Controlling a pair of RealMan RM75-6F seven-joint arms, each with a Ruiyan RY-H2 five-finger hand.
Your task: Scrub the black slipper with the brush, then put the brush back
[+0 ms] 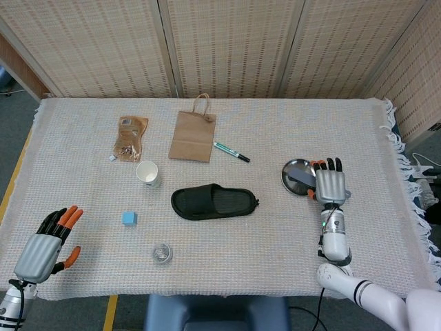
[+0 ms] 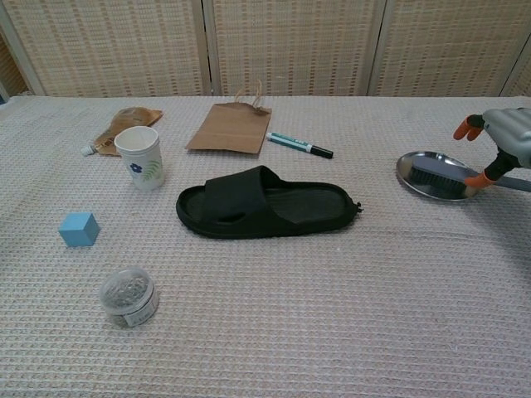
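Observation:
The black slipper (image 1: 213,203) (image 2: 265,203) lies flat at the middle of the table, toe to the left. To its right stands a metal dish (image 1: 292,167) (image 2: 406,166) holding the grey brush (image 1: 299,180) (image 2: 436,174), whose handle runs off to the right. My right hand (image 1: 329,185) (image 2: 502,133) hovers over that handle with its fingers spread, holding nothing. The thumb tip sits close beside the handle, and contact cannot be told. My left hand (image 1: 45,247) rests open at the table's front left corner, far from the slipper.
A paper cup (image 1: 148,173), blue cube (image 1: 129,218) and small round jar (image 1: 162,253) sit left and in front of the slipper. Behind it lie a brown paper bag (image 1: 193,136), a marker (image 1: 231,152) and a snack pouch (image 1: 129,138).

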